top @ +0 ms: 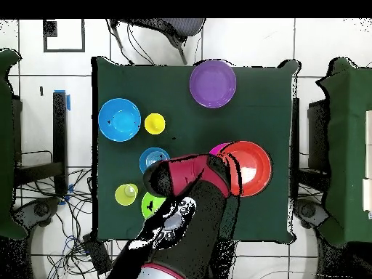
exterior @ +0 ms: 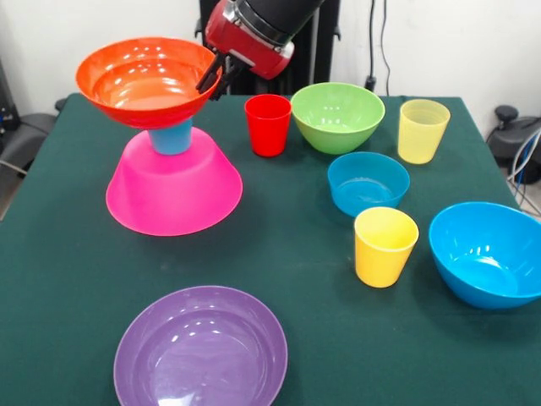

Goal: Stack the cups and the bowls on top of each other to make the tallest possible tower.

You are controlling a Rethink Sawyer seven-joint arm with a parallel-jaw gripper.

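fingers [exterior: 213,78] pinch the orange bowl [exterior: 145,80] at its three o'clock rim, one dark tip inside and one outside. the bowl sits upright on the blue cup [exterior: 172,138], which stands on the upturned pink bowl [exterior: 173,190] at about ten o'clock on the table [exterior: 279,254]. to finish this step well, i would level the bowl and centre it over the cup before opening, then lift straight off so the rim is not dragged sideways. the arm [exterior: 254,30] slants down from twelve o'clock, wrist tilted toward the tower. red cup [exterior: 268,124] stands just beside, at three o'clock.
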